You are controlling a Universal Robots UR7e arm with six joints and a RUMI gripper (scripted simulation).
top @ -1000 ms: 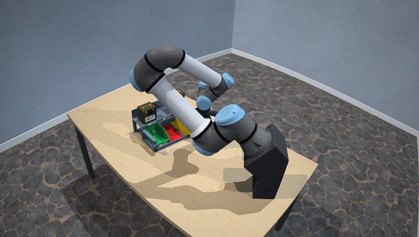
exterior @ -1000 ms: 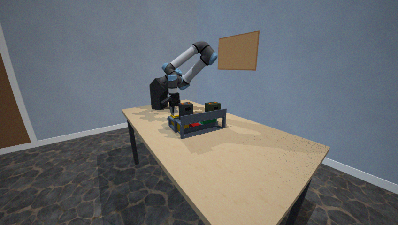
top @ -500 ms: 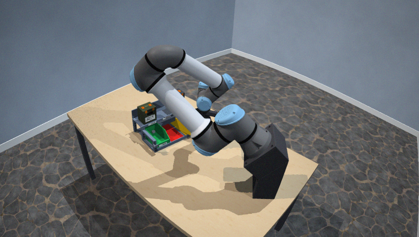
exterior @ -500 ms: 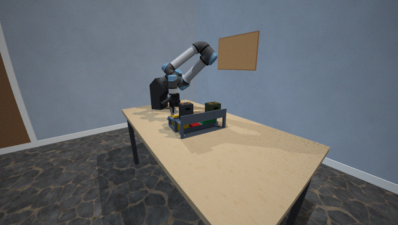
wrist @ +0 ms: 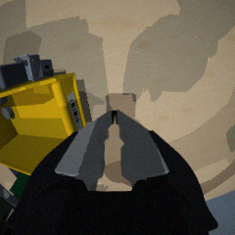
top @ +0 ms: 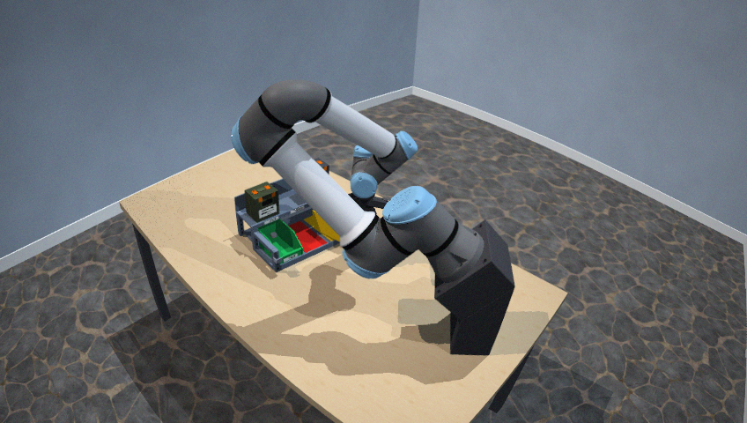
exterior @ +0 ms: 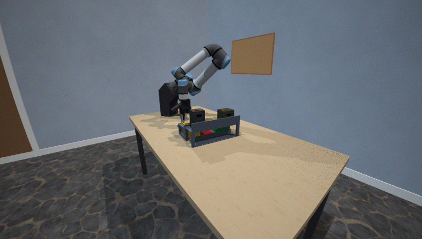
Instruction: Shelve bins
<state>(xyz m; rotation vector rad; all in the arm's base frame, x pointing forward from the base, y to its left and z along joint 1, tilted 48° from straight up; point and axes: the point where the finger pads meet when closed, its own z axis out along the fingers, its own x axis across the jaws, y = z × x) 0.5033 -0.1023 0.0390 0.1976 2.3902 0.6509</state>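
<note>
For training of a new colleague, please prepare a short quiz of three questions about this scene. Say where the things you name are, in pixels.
1. Multiple choice: which bin stands beside the gripper (exterior: 182, 122) (wrist: 115, 114) in the wrist view?
A) the red one
B) the yellow one
C) a blue one

2. True or false: the gripper's fingers are spread wide apart at their tips.

3. Fill in: in the top view, the bare colored mark between the green bin (top: 295, 241) and the yellow bin (top: 326, 227) (wrist: 36, 115) is ____.

Key: 1. B; 2. False; 3. red
</note>
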